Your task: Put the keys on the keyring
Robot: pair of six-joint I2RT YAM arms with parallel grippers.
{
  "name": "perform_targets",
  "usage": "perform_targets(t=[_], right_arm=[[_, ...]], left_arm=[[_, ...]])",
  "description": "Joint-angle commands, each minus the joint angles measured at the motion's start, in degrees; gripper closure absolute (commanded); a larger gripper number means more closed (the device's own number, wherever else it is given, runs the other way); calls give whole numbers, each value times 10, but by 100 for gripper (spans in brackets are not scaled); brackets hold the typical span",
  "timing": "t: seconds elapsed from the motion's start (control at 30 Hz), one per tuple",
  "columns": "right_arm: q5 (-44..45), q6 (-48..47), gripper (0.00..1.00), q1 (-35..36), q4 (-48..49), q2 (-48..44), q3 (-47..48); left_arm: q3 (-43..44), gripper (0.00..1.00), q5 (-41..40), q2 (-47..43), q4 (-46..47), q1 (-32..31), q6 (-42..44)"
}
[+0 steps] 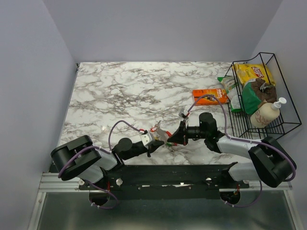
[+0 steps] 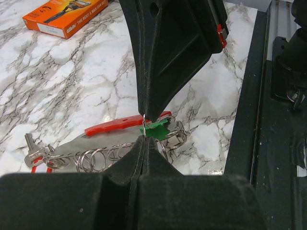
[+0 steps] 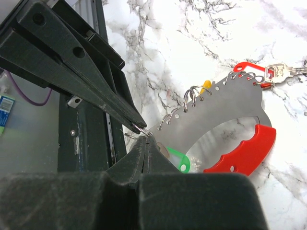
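Though top view blurs it, wrist views show left gripper [image 2: 144,142], right gripper [image 3: 145,142] pinching keyring [image 2: 144,127], green key [image 2: 155,129] near.

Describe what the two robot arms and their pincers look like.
The left arm and right arm have pale grey links, bulky black joints and looping purple cables. The left pincer and right pincer are matte black wedges tapering to thin tips.
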Motion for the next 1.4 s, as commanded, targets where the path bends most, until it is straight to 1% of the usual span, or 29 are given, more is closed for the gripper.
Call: perform_targets(t=[0.0,0.33,0.5,0.7,0.83,1.1,1.37], right_arm=[[14,-2,99,-2,18,15,3],[5,1,99,-2,19,24,5],[9,-2,99,-2,8,-4,3],[11,0,99,-2,-3,-57,-5],[-2,1,99,-2,-6,-65,-4],[-25,-3,99,-2,-6,-46,-11],[-41,5,99,-2,14,-19,-9]], left_arm=[[-5,100,14,-16,217,-8,-2],[-1,100,17,-16,217,-13,5],[-9,100,-13,-13,216,-12,-1],[-13,100,-31,-13,216,-16,-9],[-12,100,-43,-16,217,-19,-3],[-14,100,-65,-24,217,-21,7],[-5,100,-57,-18,217,-24,10]])
